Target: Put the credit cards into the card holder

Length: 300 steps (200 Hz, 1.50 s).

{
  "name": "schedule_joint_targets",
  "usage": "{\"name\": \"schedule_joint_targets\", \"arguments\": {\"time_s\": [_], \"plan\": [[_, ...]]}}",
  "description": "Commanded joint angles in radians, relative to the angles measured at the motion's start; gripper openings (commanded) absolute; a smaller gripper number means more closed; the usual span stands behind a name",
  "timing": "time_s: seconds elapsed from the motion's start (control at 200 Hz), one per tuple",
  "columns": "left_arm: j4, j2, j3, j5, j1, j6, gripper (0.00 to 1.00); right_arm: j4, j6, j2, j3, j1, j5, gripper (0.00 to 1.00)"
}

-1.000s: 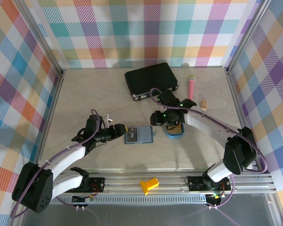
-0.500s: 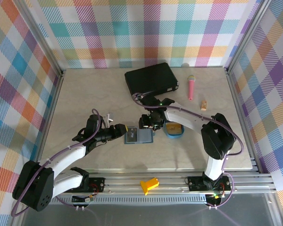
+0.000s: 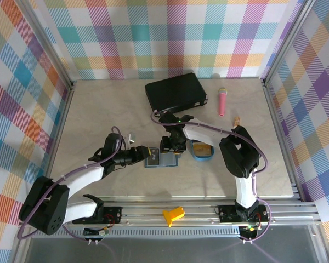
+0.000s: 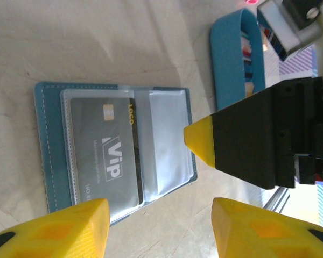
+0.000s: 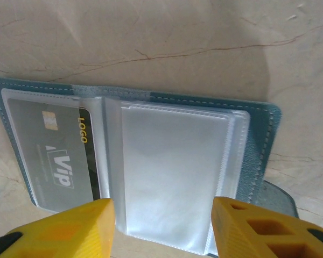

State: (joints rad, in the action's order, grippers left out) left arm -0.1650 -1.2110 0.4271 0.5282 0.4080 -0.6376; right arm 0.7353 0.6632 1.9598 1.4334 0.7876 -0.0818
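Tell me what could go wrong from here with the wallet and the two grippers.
1. Both open grippers crowd the wallet. The right gripper hangs close to the left gripper, so they might bump.
2. The wallet lies loose on the table, so a nudge could slide it or flip it shut.
3. The empty pocket lies flat, so anything slid in may catch on its edge.

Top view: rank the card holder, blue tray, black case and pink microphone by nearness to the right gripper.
1. card holder, just below the right gripper.
2. blue tray, just to its right.
3. black case, farther back.
4. pink microphone, back right.
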Motion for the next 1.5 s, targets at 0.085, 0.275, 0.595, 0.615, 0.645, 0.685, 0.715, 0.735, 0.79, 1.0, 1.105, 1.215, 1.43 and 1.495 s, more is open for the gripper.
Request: {"name": "schedule_joint_targets", "arguments": {"time_s": [0.085,0.275,0.595,0.615,0.645,0.685,0.715,0.735,0.79,1.0,1.105,1.215,1.43,1.495], "plan": [[-0.027,-0.043,0.016,0.008,0.015,0.018,0.52,0.045,-0.034,0.035,0.050,0.010,-0.011,0.51],[-0.034,-0.087,0.020,-0.007,0.015,0.006,0.50,0.052,-0.047,0.071,0.069,0.010,-0.010,0.51],[-0.044,-0.096,-0.001,-0.007,0.015,0.006,0.50,0.053,-0.032,0.081,0.061,0.010,-0.022,0.51],[-0.047,-0.099,-0.003,-0.005,0.015,0.006,0.50,0.052,-0.030,0.084,0.061,0.010,-0.025,0.51],[-0.051,-0.104,-0.003,-0.006,0.015,0.004,0.50,0.052,-0.027,0.086,0.058,0.010,-0.028,0.51],[-0.054,-0.110,-0.004,-0.005,0.015,0.006,0.50,0.047,-0.024,0.088,0.054,0.010,-0.033,0.51],[-0.054,-0.115,-0.004,-0.007,0.015,0.007,0.50,0.043,-0.019,0.089,0.048,0.010,-0.035,0.51],[-0.056,-0.119,-0.003,-0.008,0.015,0.010,0.50,0.038,-0.015,0.089,0.044,0.010,-0.037,0.51],[-0.063,-0.128,-0.002,-0.006,0.015,0.011,0.50,0.031,-0.011,0.091,0.040,0.010,-0.046,0.51],[-0.101,-0.164,-0.009,-0.006,0.017,-0.006,0.50,0.018,-0.008,0.096,0.031,0.010,-0.071,0.52],[-0.116,-0.164,-0.021,-0.008,0.017,-0.014,0.49,0.018,-0.003,0.097,0.026,0.010,-0.074,0.52],[-0.117,-0.164,-0.025,-0.006,0.017,-0.013,0.49,0.006,0.005,0.095,0.018,0.010,-0.089,0.52],[-0.125,-0.170,-0.028,0.003,0.017,-0.014,0.49,-0.027,0.020,0.087,-0.002,0.009,-0.118,0.52],[-0.126,-0.171,-0.031,0.001,0.017,-0.012,0.49,-0.037,0.026,0.089,-0.005,0.009,-0.130,0.52]]}}
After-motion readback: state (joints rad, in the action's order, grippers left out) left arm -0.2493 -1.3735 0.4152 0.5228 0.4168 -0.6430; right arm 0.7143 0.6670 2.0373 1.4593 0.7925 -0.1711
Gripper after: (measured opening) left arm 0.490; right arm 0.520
